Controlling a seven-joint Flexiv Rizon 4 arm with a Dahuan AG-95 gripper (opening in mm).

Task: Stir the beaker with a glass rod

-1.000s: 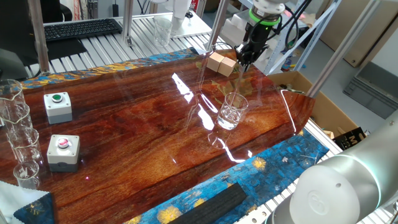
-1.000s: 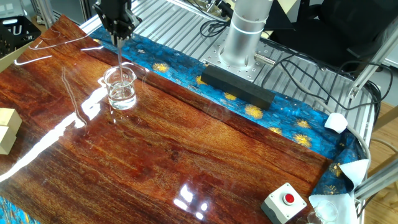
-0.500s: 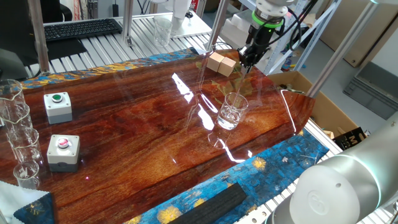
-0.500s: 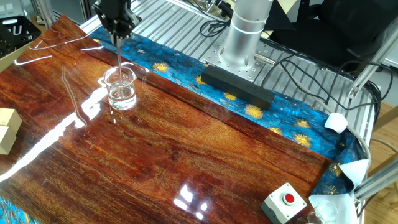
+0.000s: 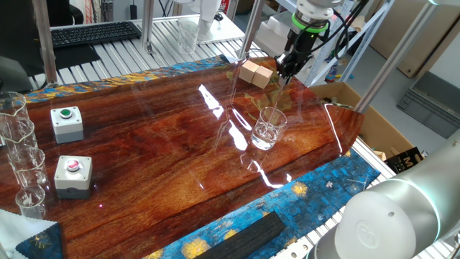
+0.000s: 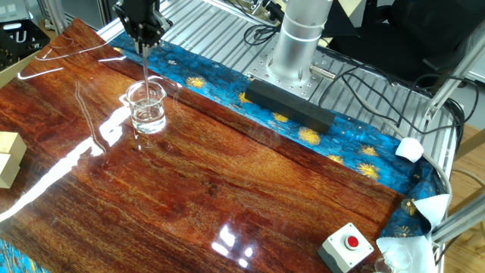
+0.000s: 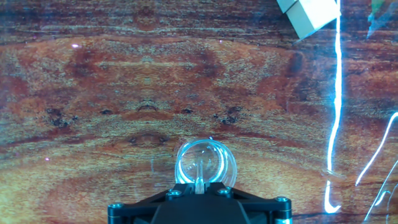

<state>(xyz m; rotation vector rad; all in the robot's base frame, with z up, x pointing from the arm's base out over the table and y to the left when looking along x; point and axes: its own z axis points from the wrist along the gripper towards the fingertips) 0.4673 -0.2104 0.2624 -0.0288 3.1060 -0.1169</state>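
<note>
The beaker is a small clear glass with a flared rim, standing on the wooden table right of centre; it also shows in the other fixed view and in the hand view. My gripper hangs straight above it, shut on the glass rod. The rod hangs down thin and upright with its lower end inside the beaker. In the hand view the rod runs from between the jaws into the beaker's mouth.
Two wooden blocks lie behind the beaker. Two button boxes and several tall glass vessels stand at the left. A black bar lies by the arm's base. A cardboard box sits off the right edge.
The gripper has barely moved above the beaker with the rod in it. The beaker has not moved.
</note>
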